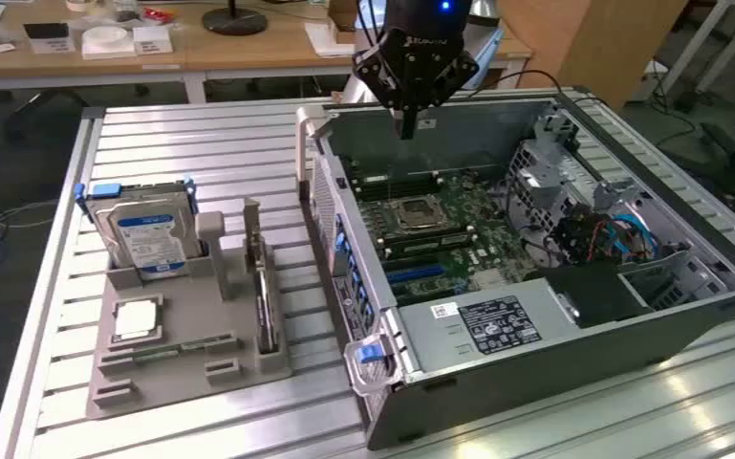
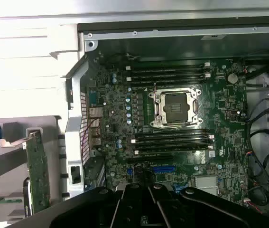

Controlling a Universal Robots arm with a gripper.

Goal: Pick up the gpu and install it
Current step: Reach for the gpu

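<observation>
Slatted metal table (image 1: 188, 143) carries the open computer case (image 1: 572, 363) lying on its side, motherboard (image 1: 438, 229) exposed, with a grey parts holder (image 1: 150, 382) just beside it on the exterior view's left. Holder has the hard drive (image 1: 144, 234) upright at its far end and the gpu (image 1: 261, 296) standing on edge in a slot along the side nearest the case, untouched. Gripper (image 1: 407, 129) hangs over the case's open interior, fingers clenched together on nothing, well apart from the gpu.
</observation>
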